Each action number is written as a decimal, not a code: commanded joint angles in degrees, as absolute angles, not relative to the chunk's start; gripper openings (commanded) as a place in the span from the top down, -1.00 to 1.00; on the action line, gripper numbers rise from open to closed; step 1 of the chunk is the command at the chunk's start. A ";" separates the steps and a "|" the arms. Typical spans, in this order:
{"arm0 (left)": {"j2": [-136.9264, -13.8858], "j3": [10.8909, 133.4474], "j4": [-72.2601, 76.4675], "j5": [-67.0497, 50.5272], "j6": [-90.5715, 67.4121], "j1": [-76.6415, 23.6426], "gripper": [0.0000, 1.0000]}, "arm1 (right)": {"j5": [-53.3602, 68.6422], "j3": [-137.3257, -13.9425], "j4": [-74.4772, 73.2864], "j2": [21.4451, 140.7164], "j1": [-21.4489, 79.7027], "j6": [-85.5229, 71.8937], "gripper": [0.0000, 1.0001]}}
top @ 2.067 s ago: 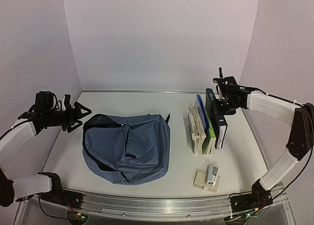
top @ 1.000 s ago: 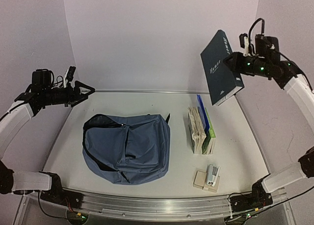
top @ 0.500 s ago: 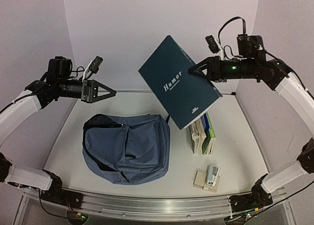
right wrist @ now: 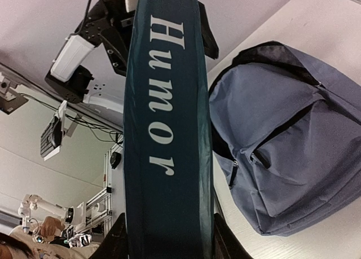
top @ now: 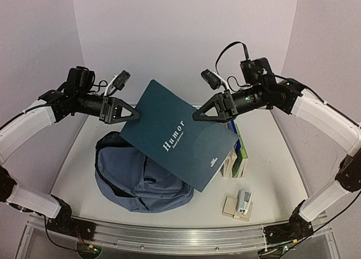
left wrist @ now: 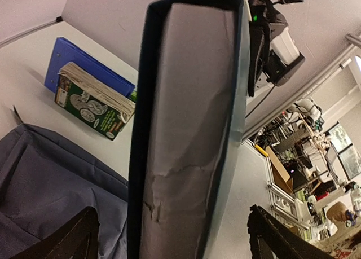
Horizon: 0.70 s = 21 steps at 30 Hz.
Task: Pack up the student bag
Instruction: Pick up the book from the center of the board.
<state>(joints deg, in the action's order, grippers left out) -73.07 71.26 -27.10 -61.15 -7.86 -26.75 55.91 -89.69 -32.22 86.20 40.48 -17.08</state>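
Observation:
The student bag (top: 130, 183) lies flat on the table, slate-blue, its main opening at the upper left. Above it a dark teal book titled "Humor" (top: 180, 137) hangs tilted in the air. My right gripper (top: 206, 113) is shut on the book's right edge; in the right wrist view its fingers (right wrist: 119, 239) press both covers of the book (right wrist: 163, 129), with the bag (right wrist: 282, 157) below. My left gripper (top: 127, 111) is open at the book's left corner. In the left wrist view the book's page edge (left wrist: 189, 129) stands between the spread fingers (left wrist: 76, 239), clear of both.
A row of upright books (top: 232, 157) with a blue folder (top: 230, 121) stands to the right of the bag. A stapler (top: 243, 202) rests on a pale pad near the front right. The left wrist view shows the green book (left wrist: 90, 106) and the folder (left wrist: 84, 61).
My right arm has swung the book left and down from high at the right to above the bag. My left gripper has moved right to the book's left corner.

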 commanded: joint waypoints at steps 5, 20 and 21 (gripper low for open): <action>-71.45 70.63 -24.67 -69.81 -9.24 -28.40 -0.03 | 63.60 -88.84 -23.03 88.05 40.83 -18.03 0.64; -70.43 66.54 -22.52 -70.37 -14.58 -28.39 0.86 | 56.40 -85.59 -23.20 88.51 40.80 -15.01 0.00; -70.50 66.41 -22.32 -69.52 -15.47 -28.39 0.90 | 55.55 -85.33 -23.20 88.46 40.81 -14.90 -0.15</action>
